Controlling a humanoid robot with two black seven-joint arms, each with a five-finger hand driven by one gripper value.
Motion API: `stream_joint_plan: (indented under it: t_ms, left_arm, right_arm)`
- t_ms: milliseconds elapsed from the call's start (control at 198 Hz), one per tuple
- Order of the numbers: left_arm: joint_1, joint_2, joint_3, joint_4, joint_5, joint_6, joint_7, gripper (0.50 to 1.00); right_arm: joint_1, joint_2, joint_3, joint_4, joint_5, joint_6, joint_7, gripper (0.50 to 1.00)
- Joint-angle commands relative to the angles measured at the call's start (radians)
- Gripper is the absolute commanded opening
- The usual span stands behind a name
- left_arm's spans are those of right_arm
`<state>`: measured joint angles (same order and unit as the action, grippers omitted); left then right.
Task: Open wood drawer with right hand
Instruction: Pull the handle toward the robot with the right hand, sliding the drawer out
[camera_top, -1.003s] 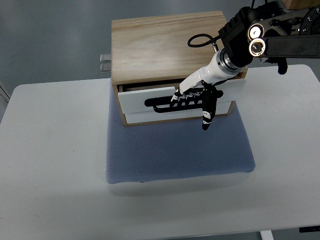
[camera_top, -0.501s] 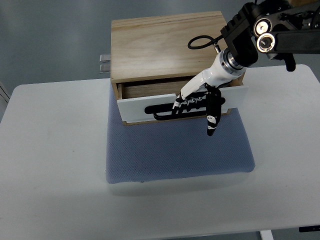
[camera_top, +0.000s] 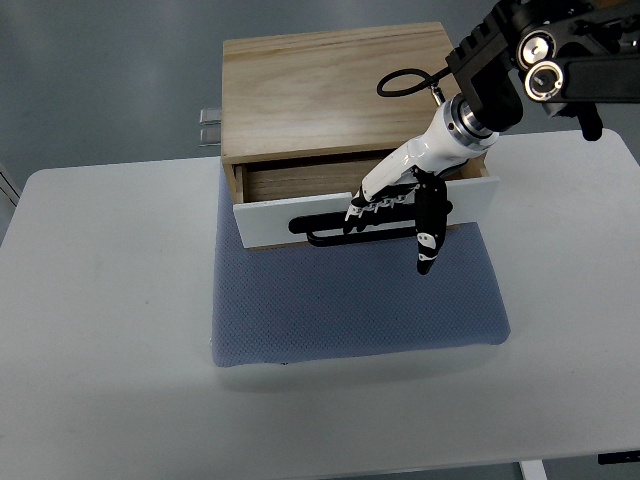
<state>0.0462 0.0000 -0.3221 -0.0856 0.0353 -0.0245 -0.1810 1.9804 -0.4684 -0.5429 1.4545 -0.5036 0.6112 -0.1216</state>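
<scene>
A light wood box (camera_top: 330, 85) stands at the back of a blue mat (camera_top: 355, 305). Its drawer (camera_top: 270, 215) has a white front and a long black handle (camera_top: 325, 233), and it is pulled partly out, showing the wooden inside (camera_top: 295, 180). My right hand (camera_top: 395, 205) comes in from the upper right. Its fingers are curled over the black handle at the middle right of the drawer front, and the thumb (camera_top: 428, 250) points down toward the mat. The left arm is not in view.
The box and mat sit on a white table (camera_top: 100, 320). A small metal bracket (camera_top: 210, 125) sticks out behind the box at its left. A black cable (camera_top: 405, 82) loops over the box top near my right wrist.
The drawer has slid out toward the near side, showing more of its inside. My right hand has moved with the handle, a little down and right.
</scene>
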Motion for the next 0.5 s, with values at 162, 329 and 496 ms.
stream_joint_plan:
  t_ms: [162,329,496]
  left_arm:
    - [0.000,0.000,0.000,0.001,0.000,0.000,0.000,1.000]
    - [0.000,0.000,0.000,0.001,0.000,0.000,0.000,1.000]
    - [0.000,0.000,0.000,0.000,0.000,0.000,0.000,1.000]
  right_arm:
    - [0.012,-0.015,0.000,0.024,0.002,0.000,0.008,0.942]
    - [0.046,-0.044,0.041,0.029,0.030,0.000,0.014,0.942]
    - [0.047,-0.102,0.176,0.029,0.048,0.000,0.016,0.944]
